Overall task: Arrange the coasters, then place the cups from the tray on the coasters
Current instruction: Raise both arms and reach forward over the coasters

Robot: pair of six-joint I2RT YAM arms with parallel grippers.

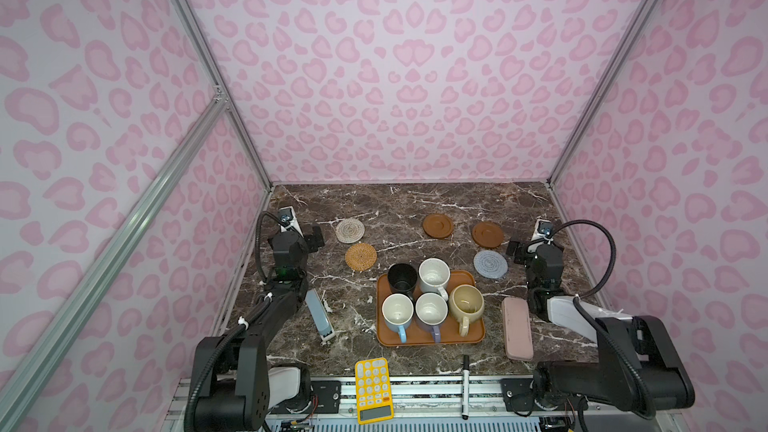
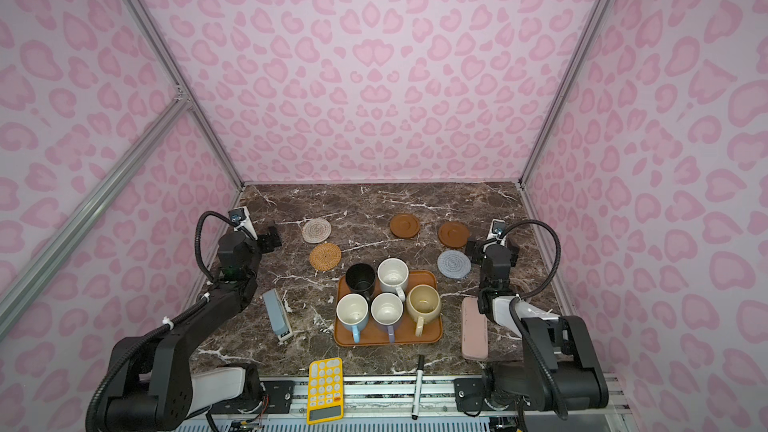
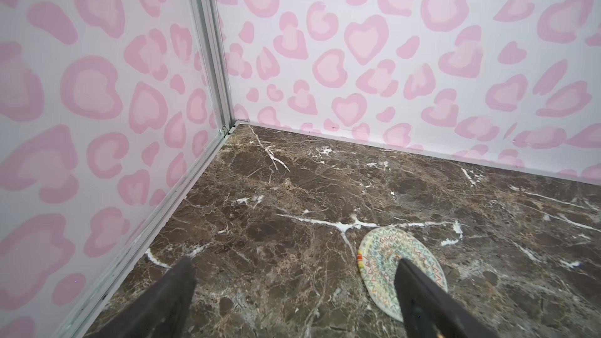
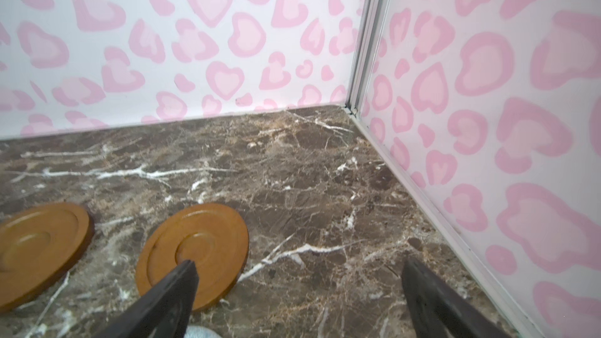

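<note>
Three walls [image 1: 415,76] with a pink heart-like spot pattern on pale ground closed the booth. Silver aluminium profiles [image 1: 242,135] ran along the corners. The surface [image 1: 415,201] was dark brown marble with white veins, evenly lit.

Soft, even light filled the scene, leaving only faint shadows on the marble tabletop [image 1: 415,209], while both top views looked slightly soft and bowed toward their edges, and the wrist views showed the near fingers [image 3: 162,304] dark and blurred before the sharper, brightly lit pink walls [image 3: 390,60].
</note>
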